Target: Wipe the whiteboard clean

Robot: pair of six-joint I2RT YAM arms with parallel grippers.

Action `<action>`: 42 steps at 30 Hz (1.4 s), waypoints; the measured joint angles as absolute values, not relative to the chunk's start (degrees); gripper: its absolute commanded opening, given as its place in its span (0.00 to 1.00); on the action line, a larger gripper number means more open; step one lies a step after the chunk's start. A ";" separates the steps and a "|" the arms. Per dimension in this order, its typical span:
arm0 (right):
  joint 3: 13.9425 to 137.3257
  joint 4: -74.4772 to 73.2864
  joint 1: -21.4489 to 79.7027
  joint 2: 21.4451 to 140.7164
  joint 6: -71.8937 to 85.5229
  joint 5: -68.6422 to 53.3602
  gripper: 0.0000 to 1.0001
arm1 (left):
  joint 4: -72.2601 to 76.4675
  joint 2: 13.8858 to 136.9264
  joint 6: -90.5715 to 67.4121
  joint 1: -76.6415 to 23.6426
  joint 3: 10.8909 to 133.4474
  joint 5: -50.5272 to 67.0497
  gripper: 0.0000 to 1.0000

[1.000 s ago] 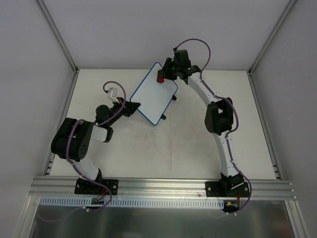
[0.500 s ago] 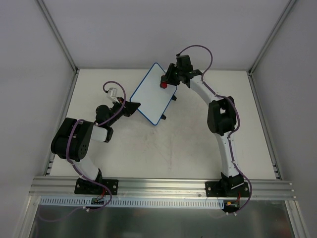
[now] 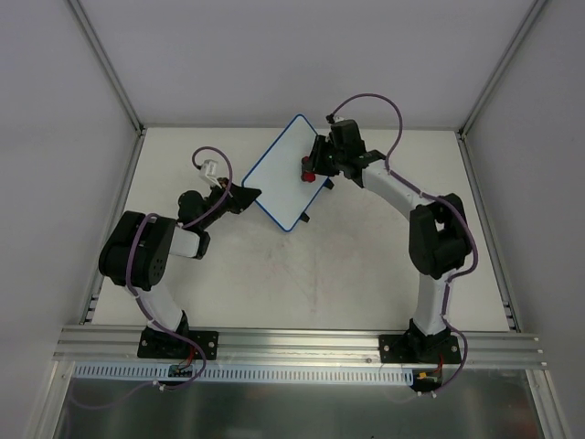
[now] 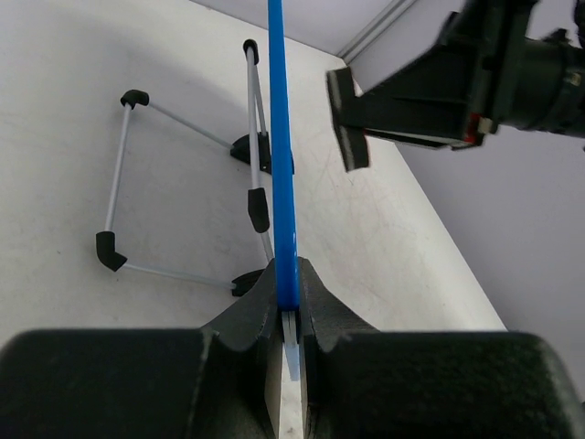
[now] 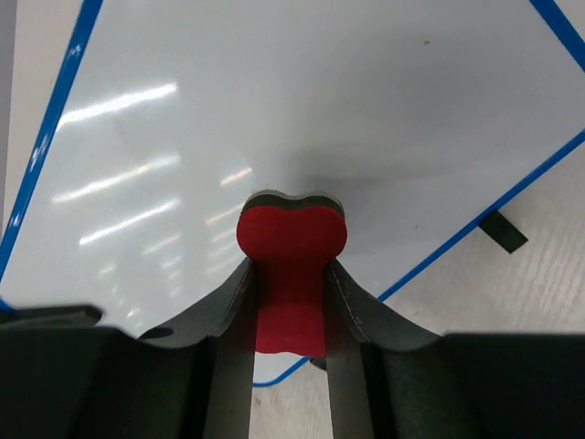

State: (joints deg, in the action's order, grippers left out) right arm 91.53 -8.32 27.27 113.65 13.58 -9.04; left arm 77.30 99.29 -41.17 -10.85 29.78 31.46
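Observation:
The whiteboard (image 3: 281, 172), white with a thin blue rim, lies tilted at the back middle of the table. My left gripper (image 3: 245, 196) is shut on its left edge; the left wrist view shows the blue rim (image 4: 281, 174) edge-on between the jaws. My right gripper (image 3: 311, 170) is shut on the red bone-shaped eraser (image 3: 309, 174) and presses it on the board's right part. In the right wrist view the eraser (image 5: 291, 265) sits on the white surface (image 5: 274, 101), which looks free of marks there. Two black tabs (image 3: 305, 219) stick out of the board's right edge.
A thin wire stand with black feet (image 4: 119, 174) shows under the board in the left wrist view. White enclosure walls and metal posts (image 3: 110, 73) ring the table. The right arm (image 3: 430, 229) arcs over the right half. An aluminium rail (image 3: 292, 343) runs along the near edge.
My right gripper has slid the eraser down the board from its top corner toward its right edge. The board and left gripper have barely moved.

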 measured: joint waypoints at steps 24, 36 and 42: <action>65.54 -10.37 29.19 89.84 6.33 1.37 0.00 | 75.94 105.80 -48.62 -8.67 36.47 41.54 0.20; 60.47 -30.20 33.47 88.23 5.96 10.55 0.15 | 75.48 105.80 -49.08 -8.69 36.47 42.98 0.31; 60.42 -32.45 33.91 92.03 5.96 11.20 0.31 | 75.20 105.80 -49.21 -8.67 36.47 43.22 0.33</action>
State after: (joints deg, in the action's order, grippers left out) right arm 60.42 -32.45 33.91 92.03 5.96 11.20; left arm 75.20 105.80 -49.21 -8.67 36.47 43.22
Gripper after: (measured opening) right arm 0.330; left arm 0.312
